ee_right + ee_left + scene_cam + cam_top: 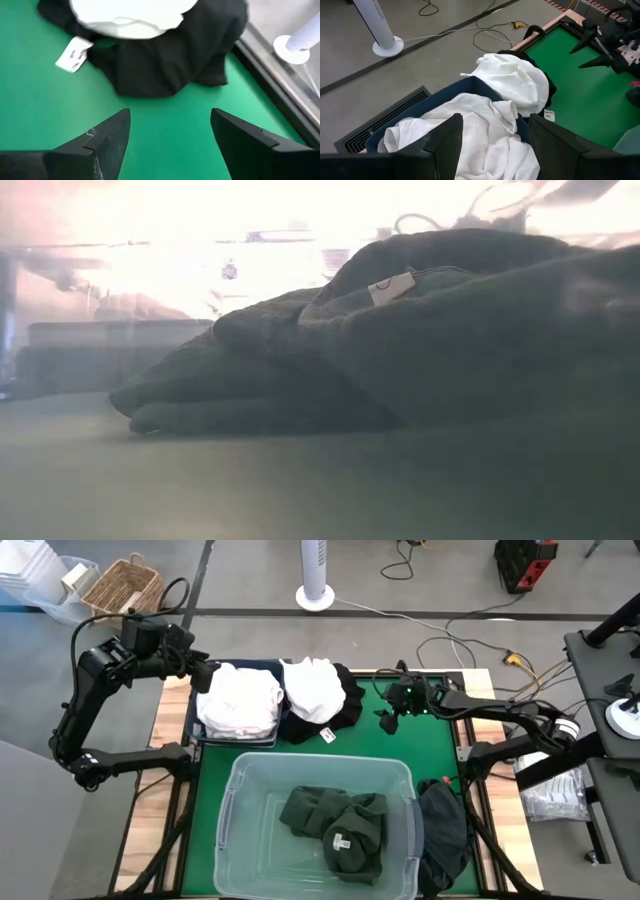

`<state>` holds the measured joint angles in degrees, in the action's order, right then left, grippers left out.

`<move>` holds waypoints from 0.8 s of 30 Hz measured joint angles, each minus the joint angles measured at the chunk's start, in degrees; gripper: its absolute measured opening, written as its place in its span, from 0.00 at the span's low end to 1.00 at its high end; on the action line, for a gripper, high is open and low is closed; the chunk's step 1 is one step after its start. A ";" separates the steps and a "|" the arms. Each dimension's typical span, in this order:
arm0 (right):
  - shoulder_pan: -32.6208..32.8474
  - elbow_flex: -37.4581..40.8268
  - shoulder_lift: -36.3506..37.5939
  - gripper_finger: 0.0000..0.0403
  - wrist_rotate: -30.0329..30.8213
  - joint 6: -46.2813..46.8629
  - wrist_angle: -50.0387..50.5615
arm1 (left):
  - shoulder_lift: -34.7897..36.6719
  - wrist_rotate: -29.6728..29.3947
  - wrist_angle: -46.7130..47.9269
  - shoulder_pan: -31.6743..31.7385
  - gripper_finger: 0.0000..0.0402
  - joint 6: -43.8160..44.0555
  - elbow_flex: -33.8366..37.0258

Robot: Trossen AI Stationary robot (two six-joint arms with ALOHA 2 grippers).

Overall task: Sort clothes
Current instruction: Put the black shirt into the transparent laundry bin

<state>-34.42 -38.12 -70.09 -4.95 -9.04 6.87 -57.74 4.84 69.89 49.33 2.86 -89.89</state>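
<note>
Right gripper [389, 721] stands spread wide and empty over green mat [420, 740], near black garment [165, 60]; the high view and both my wrist cameras show its white tag [73, 54]. Left gripper [492, 142], spread too, hovers above white clothes [240, 700].

— evenly lit from above in the high view; soft, short shadows under the arms on the green mat [400, 745], no hard glare.
— low view far worse: strongly backlit, upper half washed out to a pale glow, dark green garment [400, 340] dim and hazy, perhaps seen through the clear tub wall.
— foreground there a murky blur, white tag [391, 288] barely legible.
— left wrist view bright and sharp on the white clothes [490, 135]; near fingers [445, 142] soft and dark.
— right wrist view slightly smeared, black garment [165, 60] lacking detail, small tag [74, 54] blurred.
</note>
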 joint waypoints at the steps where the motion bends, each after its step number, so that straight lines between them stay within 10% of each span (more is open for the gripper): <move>1: -0.58 0.55 -0.51 0.67 0.02 0.12 -1.84 | -0.05 0.00 0.00 -0.01 0.51 0.12 0.00; 24: 1.78 3.79 -24.97 0.62 -3.41 -3.24 -34.58 | -0.30 -5.76 0.00 0.00 0.51 5.32 0.02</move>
<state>-32.64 -34.33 -95.05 -8.36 -12.28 -27.71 -58.04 -0.92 69.89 49.33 8.17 -89.86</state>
